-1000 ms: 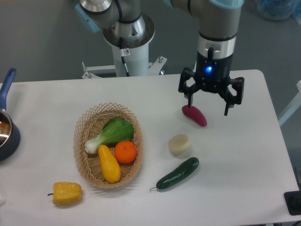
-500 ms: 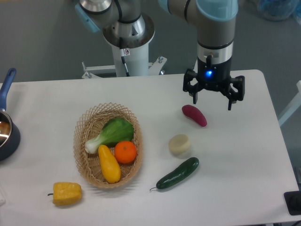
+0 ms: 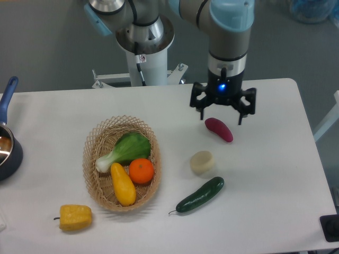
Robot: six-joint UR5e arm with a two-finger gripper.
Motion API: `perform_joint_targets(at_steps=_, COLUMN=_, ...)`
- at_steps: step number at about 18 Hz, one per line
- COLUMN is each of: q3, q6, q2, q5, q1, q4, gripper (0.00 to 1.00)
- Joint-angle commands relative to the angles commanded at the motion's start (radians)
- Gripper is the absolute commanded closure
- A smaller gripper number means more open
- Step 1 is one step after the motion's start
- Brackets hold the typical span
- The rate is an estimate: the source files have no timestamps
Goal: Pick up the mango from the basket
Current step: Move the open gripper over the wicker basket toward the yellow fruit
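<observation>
Shifting left along the table's (image 3: 63,106) far edge, away from the purple sweet potato (image 3: 219,129), the gripper (image 3: 221,112) hangs empty with fingers spread, presumably heading for the basket (image 3: 91,153) left of the table's middle, where the mango (image 3: 123,184) lies beside the orange (image 3: 141,171), untouched

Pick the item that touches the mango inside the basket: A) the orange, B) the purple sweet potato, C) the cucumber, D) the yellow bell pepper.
A: the mango lies in the basket with its upper side against the orange; the other three items sit on the table outside the basket.
</observation>
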Motion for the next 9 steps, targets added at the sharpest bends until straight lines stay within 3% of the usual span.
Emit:
perform_joint_targets(at_steps=4, q3=-0.026, q6=-0.198, q2=-0.023, q5=0.000, q1=-0.070, q4=0.009, gripper=0.00)
perform_joint_targets(at_steps=7, q3=-0.028, q6=-0.267, q2=-0.072, q5=0.001, q1=-0.138, q4=0.083, gripper=0.00)
perform_joint_targets(at_steps=9, q3=-0.028, q6=-0.307, q2=-0.095, q5=0.003, q1=-0.190, q4=0.092, gripper=0.00)
